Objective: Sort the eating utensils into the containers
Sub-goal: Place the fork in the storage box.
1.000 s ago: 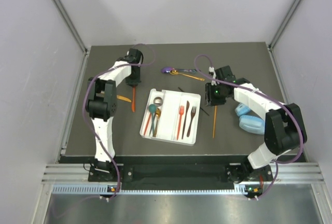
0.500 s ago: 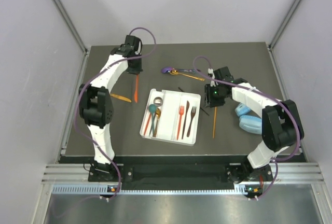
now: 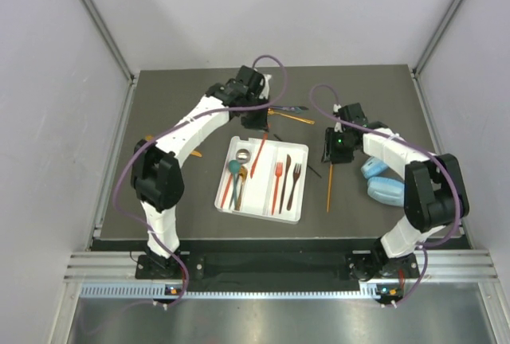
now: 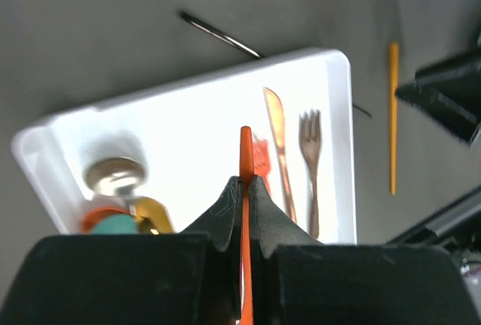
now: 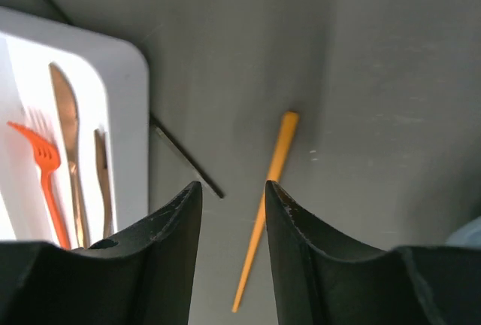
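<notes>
Dark tabletop (image 3: 159, 93) is stretching under both arms. The left gripper (image 4: 246, 183) is clenching a thin orange utensil (image 4: 245, 148), which is pointing straight out past its fingertips. The white tray (image 4: 195, 126) is lying directly below and ahead of that claw, its compartments running roughly along the same axis, so this arm looks nearer to a drop. The right gripper (image 5: 233, 189) is hanging half-parted and grasping nothing, with an orange stick (image 5: 275, 161) lying lengthwise on the table beneath its gap.
</notes>
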Action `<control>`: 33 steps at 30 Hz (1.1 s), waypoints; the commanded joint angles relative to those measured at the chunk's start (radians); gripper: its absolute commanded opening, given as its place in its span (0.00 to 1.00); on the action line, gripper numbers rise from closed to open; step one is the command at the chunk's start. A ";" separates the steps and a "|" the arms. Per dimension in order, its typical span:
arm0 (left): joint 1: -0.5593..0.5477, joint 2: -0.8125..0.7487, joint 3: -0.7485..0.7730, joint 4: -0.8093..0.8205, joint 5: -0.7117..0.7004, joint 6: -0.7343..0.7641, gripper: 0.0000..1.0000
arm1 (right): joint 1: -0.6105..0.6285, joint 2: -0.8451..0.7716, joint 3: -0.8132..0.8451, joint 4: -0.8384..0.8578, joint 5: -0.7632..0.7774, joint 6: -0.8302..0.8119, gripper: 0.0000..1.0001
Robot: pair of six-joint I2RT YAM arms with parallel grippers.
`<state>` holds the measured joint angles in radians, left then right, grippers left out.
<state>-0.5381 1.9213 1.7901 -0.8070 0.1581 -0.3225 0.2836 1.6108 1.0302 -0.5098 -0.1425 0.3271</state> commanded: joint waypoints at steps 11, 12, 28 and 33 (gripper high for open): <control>-0.158 -0.005 -0.211 0.256 0.015 -0.200 0.00 | -0.126 -0.178 -0.009 0.013 0.020 0.024 0.40; -0.166 -0.004 -0.218 0.267 0.009 -0.219 0.00 | -0.126 -0.178 -0.012 0.013 0.020 0.024 0.40; -0.275 0.088 -0.301 0.388 -0.144 -0.328 0.00 | -0.127 -0.180 -0.030 0.021 -0.012 0.021 0.40; -0.275 0.108 -0.296 0.382 -0.199 -0.320 0.00 | -0.127 -0.184 -0.035 0.021 -0.011 0.018 0.40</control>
<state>-0.8139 2.0209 1.4914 -0.4690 0.0261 -0.6308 0.1669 1.4612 1.0039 -0.5114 -0.1444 0.3511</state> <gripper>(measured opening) 0.025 0.400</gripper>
